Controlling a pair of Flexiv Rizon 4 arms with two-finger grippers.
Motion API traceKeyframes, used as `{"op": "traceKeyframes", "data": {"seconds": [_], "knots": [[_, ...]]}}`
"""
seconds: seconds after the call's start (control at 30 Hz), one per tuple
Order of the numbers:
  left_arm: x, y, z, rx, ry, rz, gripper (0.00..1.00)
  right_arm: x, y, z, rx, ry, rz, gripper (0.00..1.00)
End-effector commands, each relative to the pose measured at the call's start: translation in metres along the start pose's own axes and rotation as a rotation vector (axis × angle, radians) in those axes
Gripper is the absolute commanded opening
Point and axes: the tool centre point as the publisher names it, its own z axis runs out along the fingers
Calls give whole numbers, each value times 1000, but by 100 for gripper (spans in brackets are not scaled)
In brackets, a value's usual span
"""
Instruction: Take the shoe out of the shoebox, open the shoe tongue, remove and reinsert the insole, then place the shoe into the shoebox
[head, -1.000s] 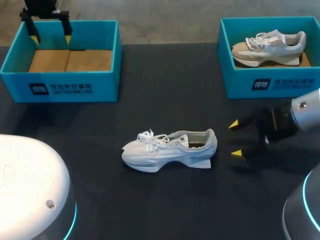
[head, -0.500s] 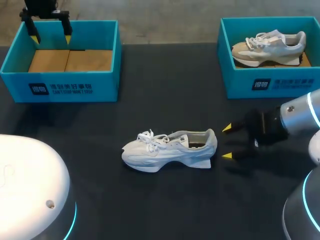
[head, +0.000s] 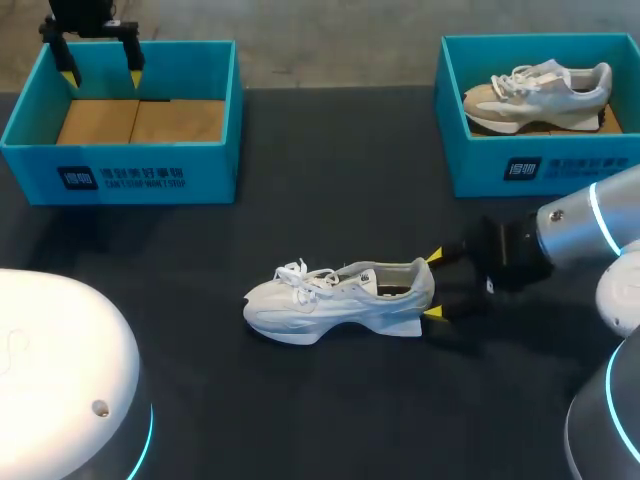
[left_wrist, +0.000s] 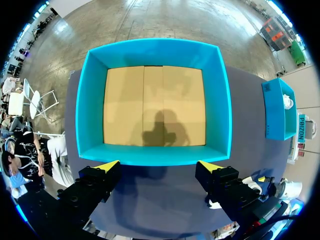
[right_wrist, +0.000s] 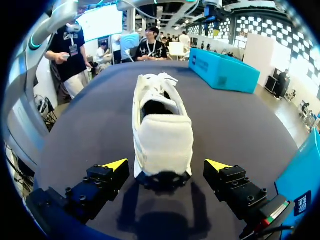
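Evidently the shoe (head: 340, 298) was already out, lying on its sole on the table at centre frame, heel toward the right claw (head: 433, 285). To grip that heel well, I judged, the claw should slide further on, keep the heel centred, and close gently so the shoe did not skid or twist. From the wrist, the right claw (right_wrist: 166, 165) stood wide apart with the shoe (right_wrist: 162, 130) between its fingers, gaps either side, holding nothing. Farther off, upper left, the left claw (head: 101, 77) hung spread and empty over the empty box (head: 120, 178).
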Motion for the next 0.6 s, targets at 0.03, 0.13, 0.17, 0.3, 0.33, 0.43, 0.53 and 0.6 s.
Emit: {"op": "traceKeyframes", "data": {"seconds": [0.03,0.13,0.17,0.3,0.33,0.43,0.53,0.6], "knots": [[0,0,0,-1,-1,0,100,-2,5,13,-3,15,-6,100],[0,0,0,-1,-1,0,100,-1,8,20,-18,18,-7,100],[0,0,0,-1,-1,0,100,-1,8,22,-19,23,-11,100],[0,0,0,-1,-1,0,100,0,9,29,-27,31,-12,100],[0,0,0,-1,-1,0,100,0,10,31,-30,32,-12,100],[0,0,0,-1,-1,0,100,1,11,35,-33,43,-16,100],[0,0,0,-1,-1,0,100,0,9,39,-32,45,-15,100],[0,0,0,-1,-1,0,100,0,8,41,-36,49,-10,100]]}}
